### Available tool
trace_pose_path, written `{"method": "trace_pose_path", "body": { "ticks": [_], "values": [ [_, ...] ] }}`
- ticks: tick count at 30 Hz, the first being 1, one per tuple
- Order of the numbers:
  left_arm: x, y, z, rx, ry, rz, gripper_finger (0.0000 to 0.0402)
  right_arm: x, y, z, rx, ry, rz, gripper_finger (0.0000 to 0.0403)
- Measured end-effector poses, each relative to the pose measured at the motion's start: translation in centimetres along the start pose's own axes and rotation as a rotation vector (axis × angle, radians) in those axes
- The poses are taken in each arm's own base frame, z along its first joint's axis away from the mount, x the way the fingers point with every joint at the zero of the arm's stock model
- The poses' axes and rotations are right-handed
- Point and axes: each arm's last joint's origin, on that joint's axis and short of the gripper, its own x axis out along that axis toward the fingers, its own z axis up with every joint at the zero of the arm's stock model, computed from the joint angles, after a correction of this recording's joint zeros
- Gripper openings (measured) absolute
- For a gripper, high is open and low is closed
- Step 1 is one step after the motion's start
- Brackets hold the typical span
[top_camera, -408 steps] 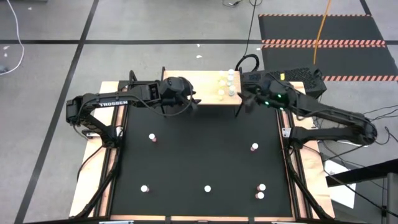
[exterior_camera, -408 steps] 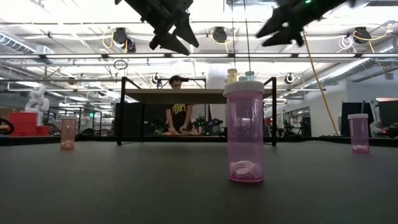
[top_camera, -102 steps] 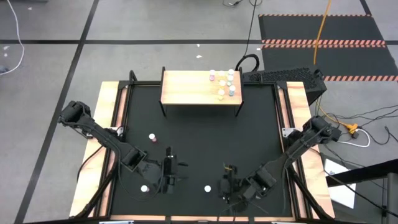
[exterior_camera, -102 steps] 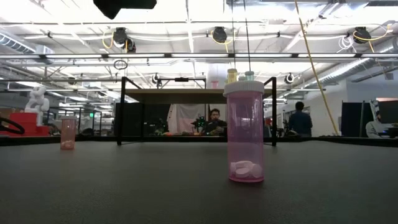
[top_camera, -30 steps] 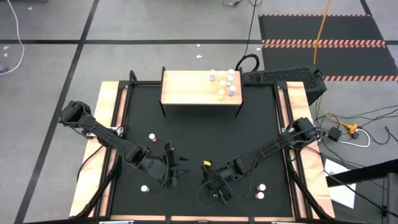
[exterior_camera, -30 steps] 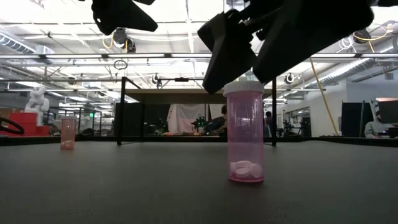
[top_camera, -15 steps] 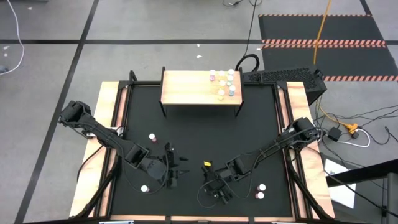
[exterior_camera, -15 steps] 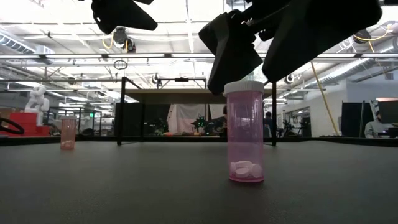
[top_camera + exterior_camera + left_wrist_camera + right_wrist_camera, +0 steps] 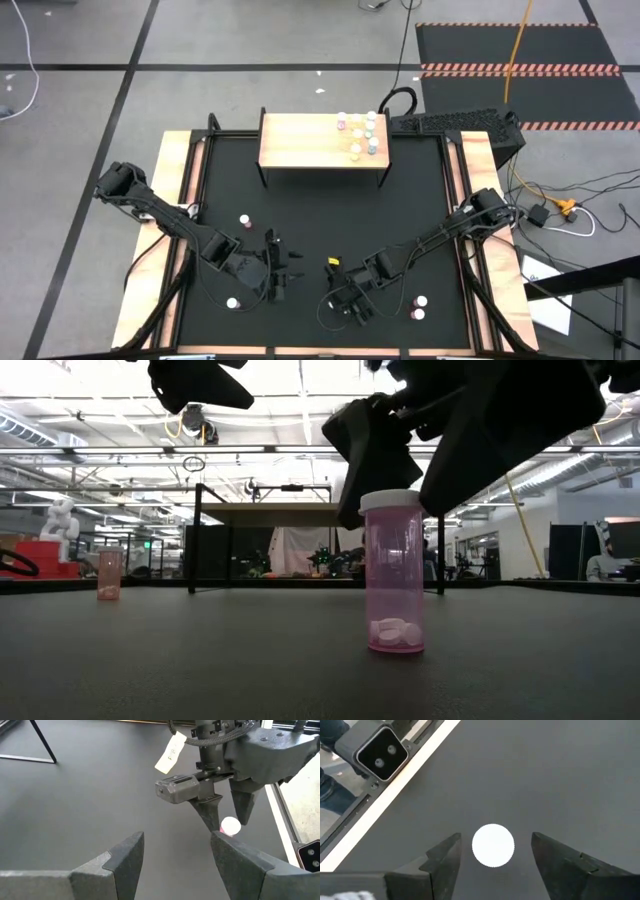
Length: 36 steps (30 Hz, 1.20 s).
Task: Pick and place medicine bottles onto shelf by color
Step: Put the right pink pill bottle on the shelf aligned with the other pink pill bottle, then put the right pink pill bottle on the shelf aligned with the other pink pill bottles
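Note:
A pink medicine bottle (image 9: 394, 575) with a white cap (image 9: 493, 845) stands upright on the black mat near the table's front edge. My right gripper (image 9: 495, 840) hangs open over it, one finger on either side of the cap with a gap to each. In the high view this gripper (image 9: 347, 306) hides the bottle. My left gripper (image 9: 282, 276) hovers open to the left of it with nothing between its fingers (image 9: 125, 855). The shelf (image 9: 305, 145) stands at the far edge with several bottles (image 9: 360, 132) on its right part.
Other pink bottles stand on the mat at the left (image 9: 245, 220), at the near left (image 9: 232, 302) and two at the near right (image 9: 420, 306). A camera (image 9: 379, 755) sits on the table's near edge. Bare mat (image 9: 330, 220) lies between the arms and the shelf.
My right gripper has sunk a little over the pink bottle, so its fingers now reach lower beside the cap. It has stayed open, and the bottle has not moved.

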Motion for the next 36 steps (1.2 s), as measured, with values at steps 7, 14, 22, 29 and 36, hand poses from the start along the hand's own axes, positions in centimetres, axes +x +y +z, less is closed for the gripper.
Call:
{"method": "trace_pose_path", "body": {
  "ticks": [7, 14, 22, 29, 36],
  "values": [
    [0.0, 0.0, 0.0, 0.002, 0.000, 0.000, 0.0230, 0.0, -0.2, 0.1, -0.002, -0.014, 0.000, 0.0191],
    [0.0, 0.0, 0.0, 0.001, 0.000, 0.001, 0.0230, 0.5, -0.4, -1.2, 0.033, -0.001, 0.022, 0.0132],
    [0.0, 0.0, 0.0, 0.000, 0.000, 0.001, 0.0230, 0.3, -0.3, -1.4, 0.071, -0.003, 0.019, 0.0125],
    [0.0, 0.0, 0.0, 0.002, 0.003, 0.002, 0.0230, 0.0, -0.4, -0.9, 0.082, -0.047, 0.017, 0.0130],
    [0.0, 0.0, -0.1, 0.003, 0.007, 0.003, 0.0230, 0.0, -0.4, -0.9, 0.082, -0.048, 0.017, 0.0168]
  ]
}}
